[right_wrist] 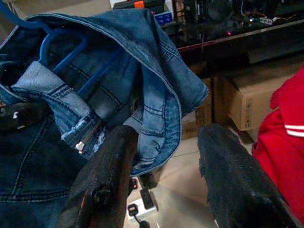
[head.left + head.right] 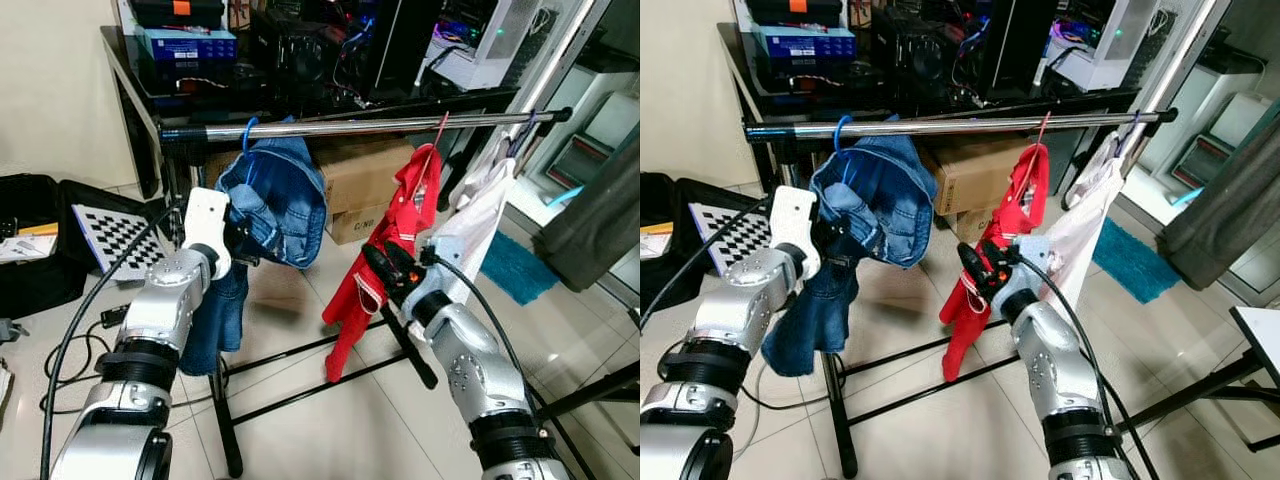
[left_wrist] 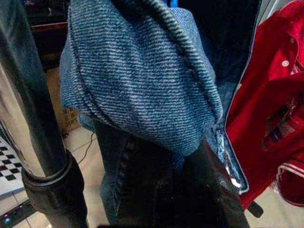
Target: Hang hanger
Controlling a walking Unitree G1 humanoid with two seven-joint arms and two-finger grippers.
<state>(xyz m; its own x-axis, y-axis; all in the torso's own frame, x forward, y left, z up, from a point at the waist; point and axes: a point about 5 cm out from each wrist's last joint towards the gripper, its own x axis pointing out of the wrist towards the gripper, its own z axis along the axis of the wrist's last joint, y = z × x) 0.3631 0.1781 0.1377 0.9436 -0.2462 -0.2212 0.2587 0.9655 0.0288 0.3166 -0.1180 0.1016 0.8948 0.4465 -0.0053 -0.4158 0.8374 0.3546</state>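
A blue hanger (image 1: 61,42) carrying denim jeans (image 2: 280,200) hangs by its hook (image 2: 247,130) on the left part of the chrome rail (image 2: 380,125). My left gripper (image 2: 243,250) is pushed into the denim at the jeans' lower left, and in the left wrist view the fabric (image 3: 142,80) hides it. My right gripper (image 2: 385,268) hovers in front of a red shirt (image 2: 415,200), pointing toward the jeans. It is open with nothing between its fingers (image 1: 104,180).
A white garment (image 2: 480,220) hangs at the rail's right end. Behind the rack are cardboard boxes (image 2: 350,180) and a black desk (image 2: 300,60) with electronics. The rack's base bars (image 2: 300,370) cross the tiled floor. A checkerboard (image 2: 120,235) lies at left.
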